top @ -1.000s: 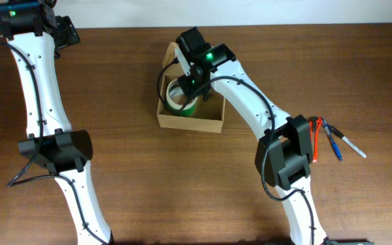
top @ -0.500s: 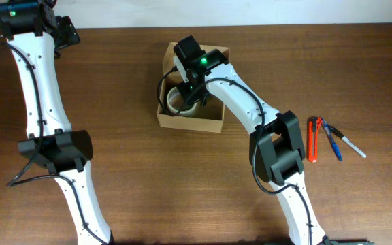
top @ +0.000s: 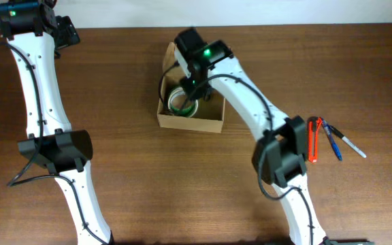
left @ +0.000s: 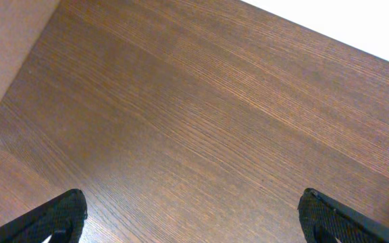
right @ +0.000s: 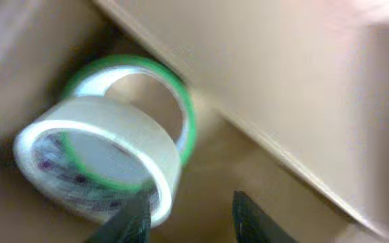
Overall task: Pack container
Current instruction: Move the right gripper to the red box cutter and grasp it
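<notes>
left arm [top: 39,88]: stretched forward along the left side, wrist at the far end | left gripper [left: 193,217]: jaws spread wide, only the two dark fingertips in its wrist view, nothing between them | right arm [top: 250,102]: reaching forward and inward to the left, wrist tipped down | right gripper [right: 191,221]: jaws partly apart, clamping nothing

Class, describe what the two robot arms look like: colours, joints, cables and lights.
Both the left arm and right arm have white links, black joint housings, thin black cables alongside, and a green light near each wrist. The fingers are black.
</notes>
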{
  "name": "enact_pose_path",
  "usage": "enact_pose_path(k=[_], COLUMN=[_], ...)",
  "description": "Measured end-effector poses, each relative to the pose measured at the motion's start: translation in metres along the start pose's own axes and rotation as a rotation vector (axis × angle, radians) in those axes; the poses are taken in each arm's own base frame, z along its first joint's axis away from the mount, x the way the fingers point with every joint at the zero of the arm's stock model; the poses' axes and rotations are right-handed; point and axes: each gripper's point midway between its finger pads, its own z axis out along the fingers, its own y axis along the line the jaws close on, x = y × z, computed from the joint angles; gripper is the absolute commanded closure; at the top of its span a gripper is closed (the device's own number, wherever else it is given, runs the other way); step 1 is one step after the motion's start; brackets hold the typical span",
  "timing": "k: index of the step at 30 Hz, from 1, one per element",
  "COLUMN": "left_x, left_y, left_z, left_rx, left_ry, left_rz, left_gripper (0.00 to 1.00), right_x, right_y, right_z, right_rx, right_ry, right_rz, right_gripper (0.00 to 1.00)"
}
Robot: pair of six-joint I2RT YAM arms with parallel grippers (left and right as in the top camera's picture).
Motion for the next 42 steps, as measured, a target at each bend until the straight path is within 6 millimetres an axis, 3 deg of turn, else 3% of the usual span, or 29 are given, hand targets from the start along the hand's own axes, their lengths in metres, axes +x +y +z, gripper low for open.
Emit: enact_pose_path(k=[5, 10, 12, 14, 17, 20, 24, 28, 31, 37, 42], left_x=[0.000, 0.000, 0.000, 0.000, 0.000, 0.000, 0.000, 0.000, 0.000, 0.000, 0.001], left_y=[0.000, 0.000, 0.000, 0.000, 0.000, 0.000, 0.000, 0.000, 0.000, -0.002, -0.004], left_z=[0.000, 0.000, 0.000, 0.000, 0.000, 0.000, 0.000, 0.000, 0.000, -0.001, -0.001], left_rx=[0.000, 0.000, 0.000, 0.000, 0.000, 0.000, 0.000, 0.000, 0.000, 0.002, 0.005], left_ry=[0.000, 0.000, 0.000, 0.000, 0.000, 0.000, 0.000, 0.000, 0.000, -0.001, -0.001], left_rz=[0.000, 0.000, 0.000, 0.000, 0.000, 0.000, 0.000, 0.000, 0.000, 0.003, 0.006], left_gripper=[0.00, 0.00, 0.00, 0.00, 0.00, 0.00, 0.00, 0.00, 0.00, 0.00, 0.00], right_x=[-0.021, -0.012, -0.002, 0.017, 0.051, 0.098, 0.172, 0.235, 0.262, 0.295, 0.304], right_y=[-0.025, -0.069, -0.098, -0.141, -0.205, -0.258, -0.294, -0.291, -0.273, -0.232, -0.217], right_z=[-0.115, -0.219, -0.241, -0.252, -0.247, -0.217, -0.164, -0.123, -0.099, -0.061, -0.050], right_rx=[0.107, 0.242, 0.293, 0.360, 0.457, 0.511, 0.492, 0.388, 0.299, 0.162, 0.112], right_ry=[-0.213, -0.392, -0.422, -0.424, -0.393, -0.306, -0.136, 0.030, 0.116, 0.237, 0.271], right_rz=[0.016, 0.093, 0.151, 0.236, 0.368, 0.488, 0.612, 0.707, 0.741, 0.768, 0.781], right_gripper=[0.48, 0.48, 0.47, 0.45, 0.40, 0.39, 0.39, 0.40, 0.40, 0.40, 0.40])
